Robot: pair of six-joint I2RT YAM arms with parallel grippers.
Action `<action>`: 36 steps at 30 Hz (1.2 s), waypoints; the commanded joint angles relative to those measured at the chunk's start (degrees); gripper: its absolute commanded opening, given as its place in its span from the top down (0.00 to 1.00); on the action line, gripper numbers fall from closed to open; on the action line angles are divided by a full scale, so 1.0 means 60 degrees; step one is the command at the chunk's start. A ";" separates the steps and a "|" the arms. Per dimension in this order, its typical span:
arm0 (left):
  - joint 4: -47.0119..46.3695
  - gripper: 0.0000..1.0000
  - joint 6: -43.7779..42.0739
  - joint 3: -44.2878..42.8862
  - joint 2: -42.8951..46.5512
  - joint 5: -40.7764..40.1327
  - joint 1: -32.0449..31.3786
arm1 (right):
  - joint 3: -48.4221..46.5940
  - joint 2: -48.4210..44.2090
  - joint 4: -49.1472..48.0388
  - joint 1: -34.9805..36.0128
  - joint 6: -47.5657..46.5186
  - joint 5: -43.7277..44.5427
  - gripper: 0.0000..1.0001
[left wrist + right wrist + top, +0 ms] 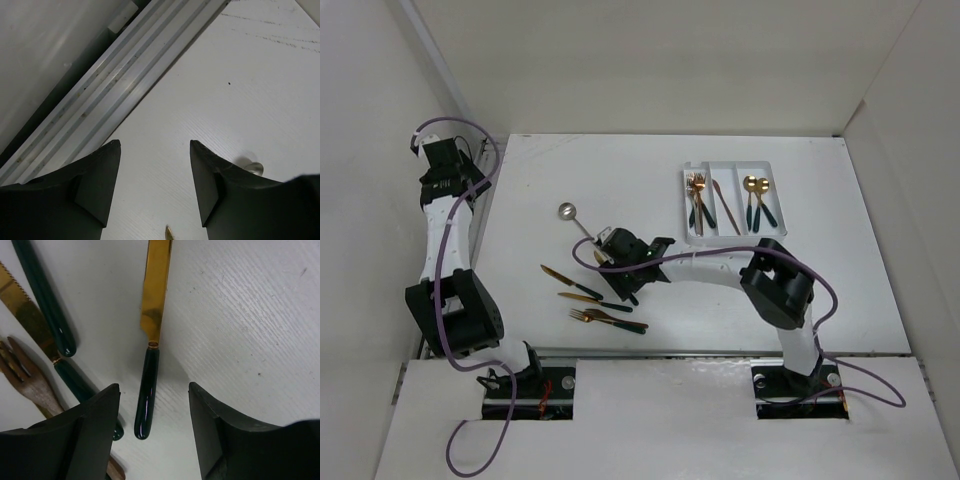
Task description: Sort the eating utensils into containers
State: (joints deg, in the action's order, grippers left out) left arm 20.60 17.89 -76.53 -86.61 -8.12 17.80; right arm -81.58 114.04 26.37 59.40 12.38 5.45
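Below me I see a white table (620, 180) with a faint wood-grain texture and a small dark speck (229, 83) on it. A ribbed aluminium rail (125, 75) runs along its left edge, with a dark strip beside that. Plain white walls (650, 60) enclose the table on three sides, and a white panel (660, 420) spans the near edge.
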 commanded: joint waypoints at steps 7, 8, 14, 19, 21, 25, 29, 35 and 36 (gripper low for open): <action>-0.0283 0.42 -0.0125 0.0040 0.0621 -0.0112 0.0212 | 0.0076 0.0885 -0.0630 0.0003 0.0060 0.0482 0.59; -0.0284 0.42 -0.0125 0.0041 0.0621 -0.0112 0.0313 | -0.0040 0.1104 -0.0427 0.0003 0.0060 0.0686 0.74; -0.0284 0.42 -0.0125 0.0041 0.0533 0.0225 0.0578 | 0.0498 0.0931 -0.0600 0.0003 -0.0070 0.0818 1.00; -0.0284 0.42 -0.0037 0.0041 0.0533 0.0445 0.0578 | 0.0692 0.0521 -0.0909 0.0003 -0.0743 0.1171 1.00; -0.0284 0.42 -0.0037 0.0041 0.0533 0.0532 0.0578 | 0.0444 0.0272 -0.0909 0.0003 -0.0979 0.1463 1.00; -0.0284 0.42 -0.0037 0.0041 0.0621 0.0636 0.0578 | 0.0325 -0.0867 -0.1229 0.0003 -0.1636 0.1611 1.00; -0.0196 0.42 -0.0037 0.0041 0.0621 0.0534 0.0578 | 0.0325 -0.1660 -0.1465 0.0003 -0.2004 0.1728 1.00; -0.0109 0.42 -0.0037 0.0041 0.0621 0.0561 0.0578 | -0.0258 -0.2117 -0.1466 -0.0639 -0.1918 0.1625 1.00; -0.0108 0.42 -0.0037 0.0041 0.0621 0.0649 0.0578 | -0.0261 -0.2233 -0.1335 -0.0975 -0.1685 0.1625 1.00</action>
State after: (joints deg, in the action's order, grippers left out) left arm 20.43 17.67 -76.51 -85.56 -4.84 21.21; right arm -80.31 102.89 19.64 57.93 1.74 14.04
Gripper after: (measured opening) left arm 0.578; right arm 0.123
